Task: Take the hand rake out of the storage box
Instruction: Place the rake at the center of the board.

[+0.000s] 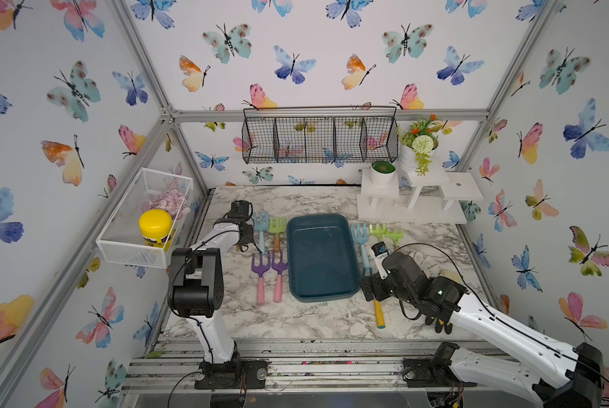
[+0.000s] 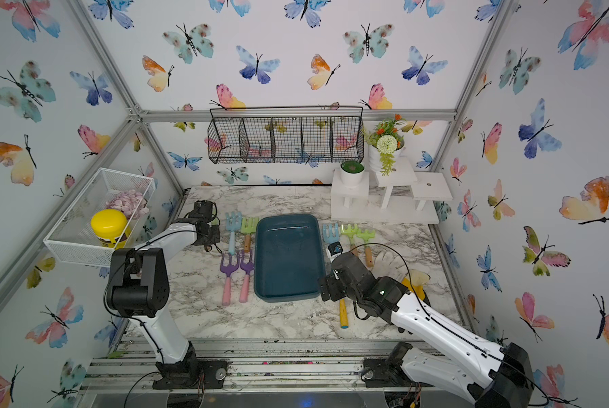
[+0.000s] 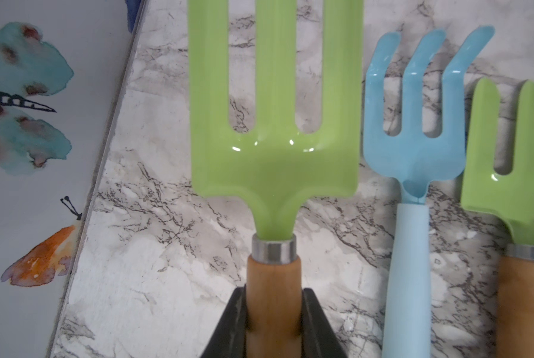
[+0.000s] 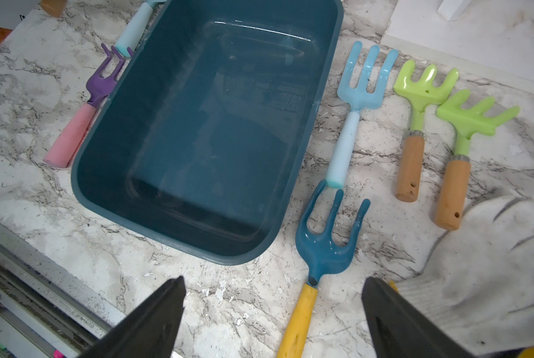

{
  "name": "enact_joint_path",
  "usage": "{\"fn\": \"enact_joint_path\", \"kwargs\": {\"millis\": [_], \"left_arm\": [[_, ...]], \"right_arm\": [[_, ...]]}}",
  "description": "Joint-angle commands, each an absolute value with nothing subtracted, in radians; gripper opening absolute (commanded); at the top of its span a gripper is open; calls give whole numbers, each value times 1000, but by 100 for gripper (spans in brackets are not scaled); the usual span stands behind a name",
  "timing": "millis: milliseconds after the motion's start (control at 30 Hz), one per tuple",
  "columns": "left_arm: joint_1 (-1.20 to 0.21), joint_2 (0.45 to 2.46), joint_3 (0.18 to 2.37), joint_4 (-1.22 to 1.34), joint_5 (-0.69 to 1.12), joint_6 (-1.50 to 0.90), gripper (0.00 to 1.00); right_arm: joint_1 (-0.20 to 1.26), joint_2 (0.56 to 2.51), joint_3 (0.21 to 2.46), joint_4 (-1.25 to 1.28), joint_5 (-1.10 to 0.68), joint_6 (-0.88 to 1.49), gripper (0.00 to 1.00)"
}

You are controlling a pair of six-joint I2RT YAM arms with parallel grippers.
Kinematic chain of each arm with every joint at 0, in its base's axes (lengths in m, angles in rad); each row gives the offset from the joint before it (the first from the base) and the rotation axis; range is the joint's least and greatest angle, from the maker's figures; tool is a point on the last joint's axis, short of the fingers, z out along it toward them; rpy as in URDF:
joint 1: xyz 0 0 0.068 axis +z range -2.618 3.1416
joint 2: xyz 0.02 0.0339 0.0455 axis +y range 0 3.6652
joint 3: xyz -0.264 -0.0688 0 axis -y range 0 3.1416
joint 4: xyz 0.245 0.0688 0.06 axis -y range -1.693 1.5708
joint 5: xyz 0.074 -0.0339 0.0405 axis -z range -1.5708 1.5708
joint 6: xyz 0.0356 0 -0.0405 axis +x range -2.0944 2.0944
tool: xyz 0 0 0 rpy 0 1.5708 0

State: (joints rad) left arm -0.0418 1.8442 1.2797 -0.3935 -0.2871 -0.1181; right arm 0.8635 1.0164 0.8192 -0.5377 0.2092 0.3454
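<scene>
- Teal rake, with a yellow handle, lies flat on the table just beside the box, outside its right long wall, tines pointing away from the robot.
- Box holds nothing; it sits mid-table, in both top views.
- Right gripper hovers over the rake's handle with its jaws spread wide; the handle runs between the fingers without touching them.
- One tine tip reaches the handle end of a blue rake lying farther back.
- Two green rakes with wooden handles lie right of that, heads overlapping; a white glove lies near their handle ends.
- Left gripper is left of the box, pinching the wooden handle of a green fork just below the metal collar.
- Beside that fork lie another blue rake and a second green fork.
- Two purple forks with pink handles lie side by side, nearer the robot, just left of the box.
</scene>
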Motion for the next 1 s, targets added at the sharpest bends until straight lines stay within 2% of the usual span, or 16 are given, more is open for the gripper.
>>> {"fn": "enact_joint_path", "kwargs": {"millis": [0,967], "left_arm": [[-33,1875,1291,-359,-256,-100,0],[-21,2037,1325,-288,-258,-68,0]], "right_arm": [[876,1015,813,-533,204,334,97],[879,1088,816,-541,225,337,97]]}}
